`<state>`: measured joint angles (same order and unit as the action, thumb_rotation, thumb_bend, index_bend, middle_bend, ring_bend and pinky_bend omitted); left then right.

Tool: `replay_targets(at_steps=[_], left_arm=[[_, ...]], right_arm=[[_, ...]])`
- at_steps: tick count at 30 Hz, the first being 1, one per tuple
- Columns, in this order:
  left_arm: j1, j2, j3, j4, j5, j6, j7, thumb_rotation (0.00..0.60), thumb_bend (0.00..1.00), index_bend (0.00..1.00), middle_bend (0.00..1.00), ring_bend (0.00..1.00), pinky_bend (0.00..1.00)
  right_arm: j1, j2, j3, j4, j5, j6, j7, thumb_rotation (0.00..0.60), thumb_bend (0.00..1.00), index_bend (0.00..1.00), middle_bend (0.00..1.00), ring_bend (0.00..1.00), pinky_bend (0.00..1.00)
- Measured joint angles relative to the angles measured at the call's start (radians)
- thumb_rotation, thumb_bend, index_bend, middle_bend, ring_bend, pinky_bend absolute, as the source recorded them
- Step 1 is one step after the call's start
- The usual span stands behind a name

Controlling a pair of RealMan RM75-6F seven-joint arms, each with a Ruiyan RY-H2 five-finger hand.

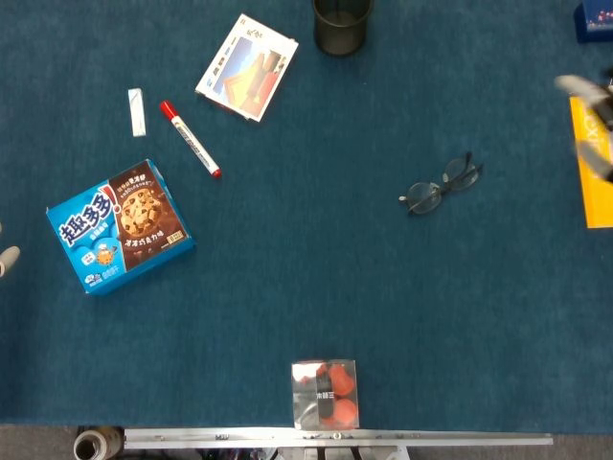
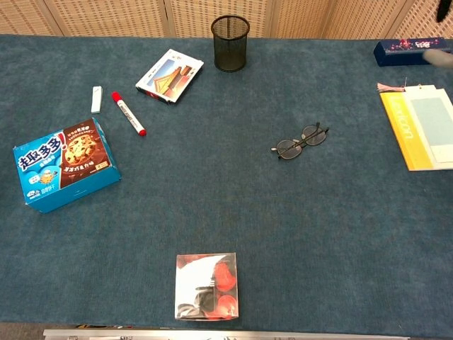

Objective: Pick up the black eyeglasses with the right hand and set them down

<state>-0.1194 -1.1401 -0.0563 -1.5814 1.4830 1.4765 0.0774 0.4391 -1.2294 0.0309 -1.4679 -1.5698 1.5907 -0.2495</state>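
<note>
Lying flat, the black eyeglasses (image 1: pixel 441 185) run diagonally — lower-left to upper-right.

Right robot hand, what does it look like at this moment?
Little shows: the right robot hand is only a motion-blurred smear of pale silver-grey and dark patches at the head view's right edge. No cables or markings are discernible.

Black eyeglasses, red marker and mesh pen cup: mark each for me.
black eyeglasses (image 1: pixel 442 185), head view, on the bridge between the lenses.
red marker (image 1: pixel 191 141), head view, on the white barrel.
mesh pen cup (image 2: pixel 230 44), chest view, on its outer wall.
</note>
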Motion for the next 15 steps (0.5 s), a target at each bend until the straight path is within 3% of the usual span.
replay_targets(at_steps=[5, 15], left_arm=[[0.000, 0.000, 0.000, 0.000, 0.000, 0.000, 0.000, 0.600, 0.06, 0.59, 0.37, 0.30, 0.46], [0.000, 0.000, 0.000, 0.000, 0.000, 0.000, 0.000, 0.600, 0.06, 0.59, 0.37, 0.30, 0.46]], right_arm=[[-0.095, 0.061, -0.004, -0.077, 0.087, 0.007, -0.009, 0.600, 0.15, 0.28, 0.52, 0.29, 0.28], [-0.206, 0.082, -0.011, -0.110, 0.163, 0.004, 0.034, 0.600, 0.15, 0.28, 0.50, 0.28, 0.28]])
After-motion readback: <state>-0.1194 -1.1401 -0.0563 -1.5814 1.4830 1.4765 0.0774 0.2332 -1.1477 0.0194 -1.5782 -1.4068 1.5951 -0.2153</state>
